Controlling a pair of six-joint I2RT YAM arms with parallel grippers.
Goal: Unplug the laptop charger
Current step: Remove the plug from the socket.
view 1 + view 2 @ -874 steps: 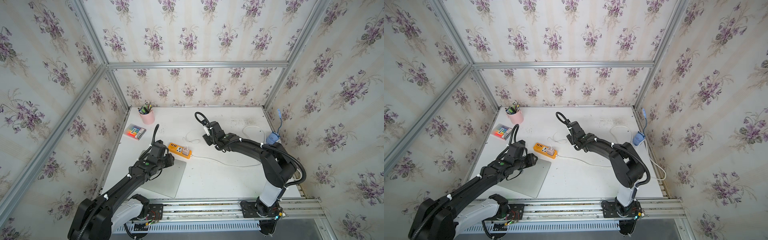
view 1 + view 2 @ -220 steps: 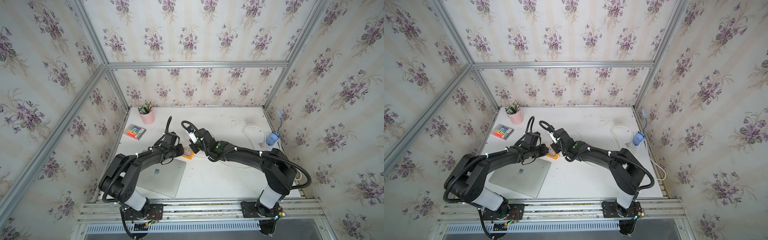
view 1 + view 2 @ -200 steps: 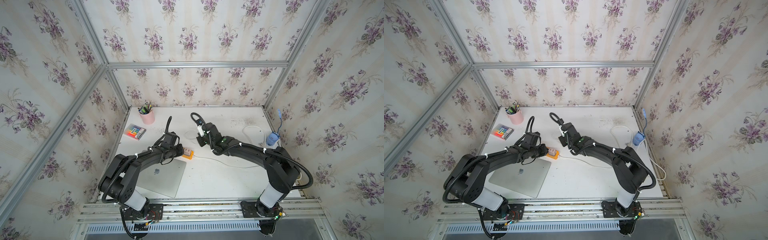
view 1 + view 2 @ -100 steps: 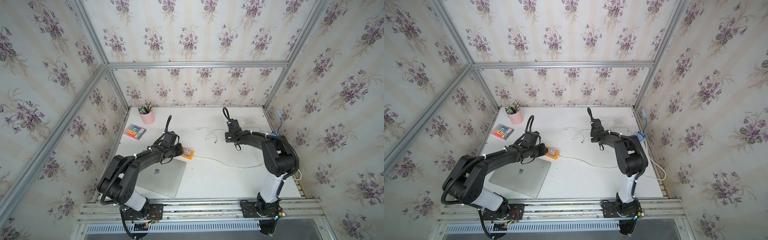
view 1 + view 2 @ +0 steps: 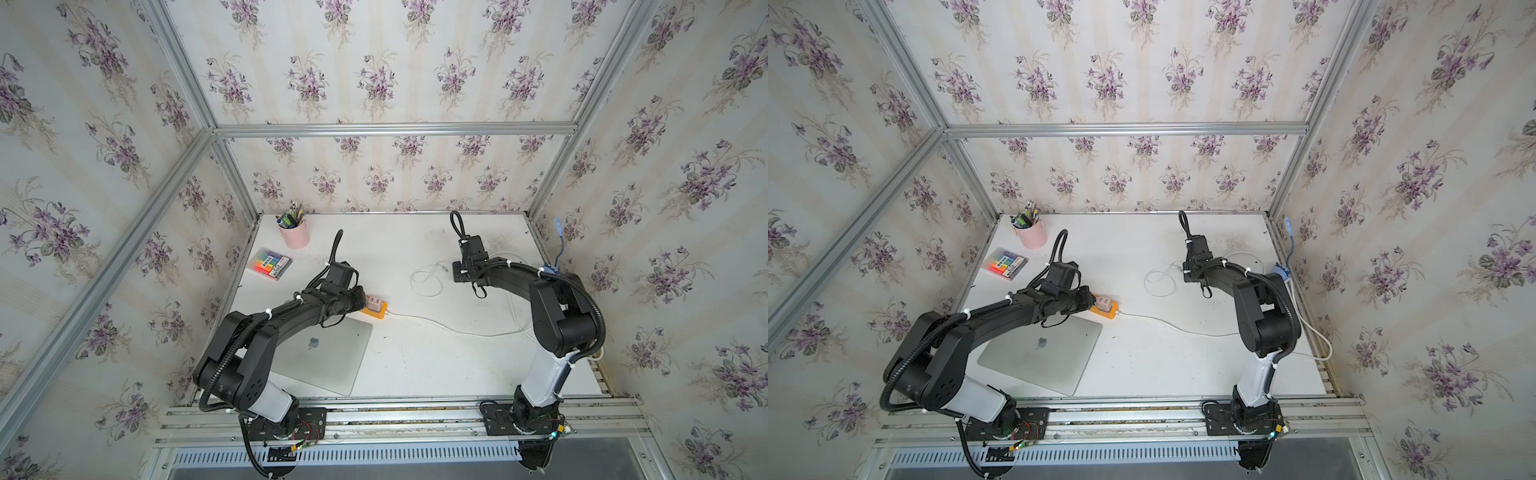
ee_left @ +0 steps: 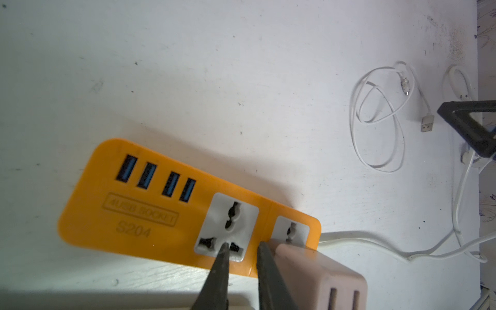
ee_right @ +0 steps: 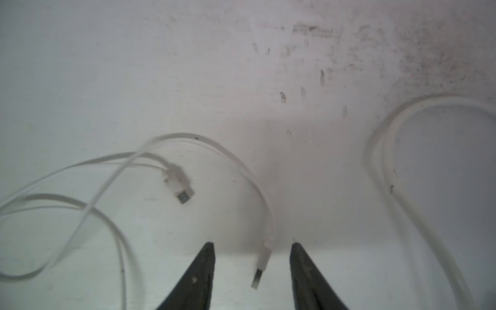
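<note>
Charger cube (image 6: 322,276) sits on orange strip's (image 6: 139,214) end socket, desk's (image 5: 415,370) left half, by laptop (image 5: 328,353). L gripper (image 6: 243,245) narrow, tips on strip, nothing btwn. R gripper (image 7: 252,243) wide, USB plug (image 7: 261,264) loose btwn fingers.

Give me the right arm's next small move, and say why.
Probably close the right claw: its jaws stand open and the thin white cable's USB plug lies loose on the table between them, so nothing is held. The pinkish charger cube sits in the orange power strip, which the left claw rests on.
</note>
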